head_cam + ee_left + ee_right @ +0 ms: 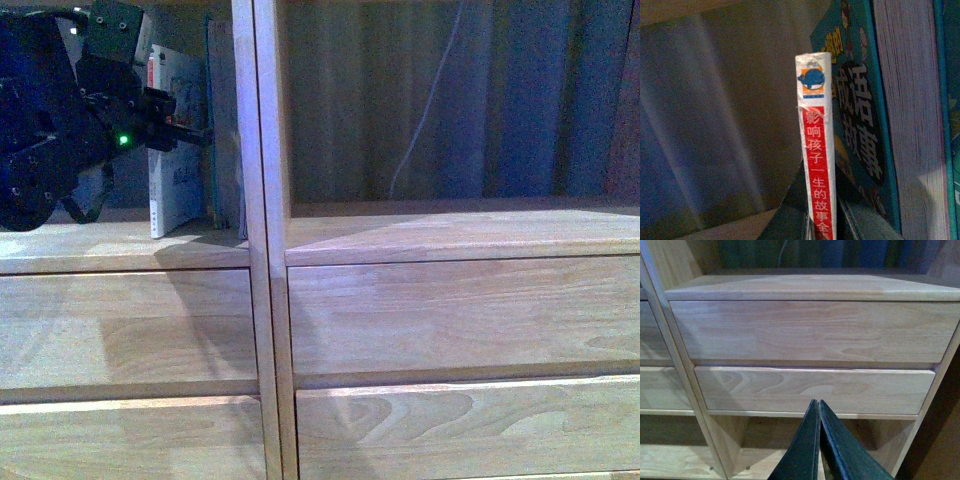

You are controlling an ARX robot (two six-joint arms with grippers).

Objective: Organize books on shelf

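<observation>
The left hand (185,135) is inside the upper left bay of the shelf (262,300), and it is clamped on the thin paperback (175,150), standing it upright on the board. In the left wrist view the white spine with its red band (817,165) rises straight out from between the two dark fingers (785,215), so the grip is plainly on the book's edge. Just beside it stands a teal-covered book (860,115), its page block showing, leaning toward the bay's side wall. In the front view the teal-edged volume (213,130) sits between the paperback and the upright divider.

My read: this is the placing step, nearly finished. The next move calls for nudging the paperback flush against its neighbour, then opening the fingers gently and backing straight out so the floppy cover does not tip or slide.

Over on the right, the right hand (819,412) has its fingers pressed together with nothing between them, pointing at the drawer fronts (810,330) in the other column.
</observation>
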